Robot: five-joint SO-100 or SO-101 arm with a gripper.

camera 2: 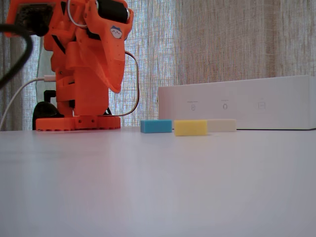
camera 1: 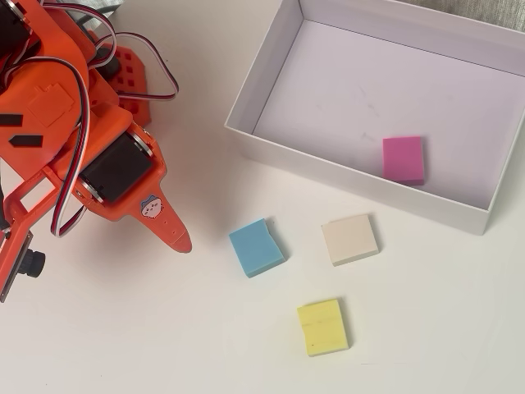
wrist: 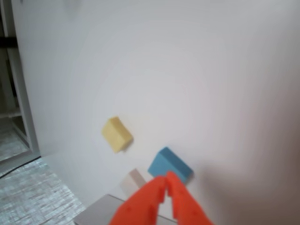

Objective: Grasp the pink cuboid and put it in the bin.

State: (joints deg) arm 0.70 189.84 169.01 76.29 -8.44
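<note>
A: What does the surface look like?
B: A smooth white worktop (camera 1: 123,328), with 3 loose foam blocks on it. In the fixed view a woven beige curtain (camera 2: 222,39) hangs behind it.

A: And the pincer?
B: The orange pincer (wrist: 166,180) has its tips together with nothing between them. In the fixed view it hangs above the worktop.

A: Where is the pink cuboid?
B: In the overhead view the pink cuboid (camera 1: 403,159) lies flat on the floor of the white bin (camera 1: 254,86), near its front wall, well apart from the pincer.

A: The others?
B: The blue block (camera 1: 256,247) sits nearest the pincer tip, the beige block (camera 1: 350,239) beyond it beside the bin's wall, the yellow block (camera 1: 322,326) below and between them.
</note>
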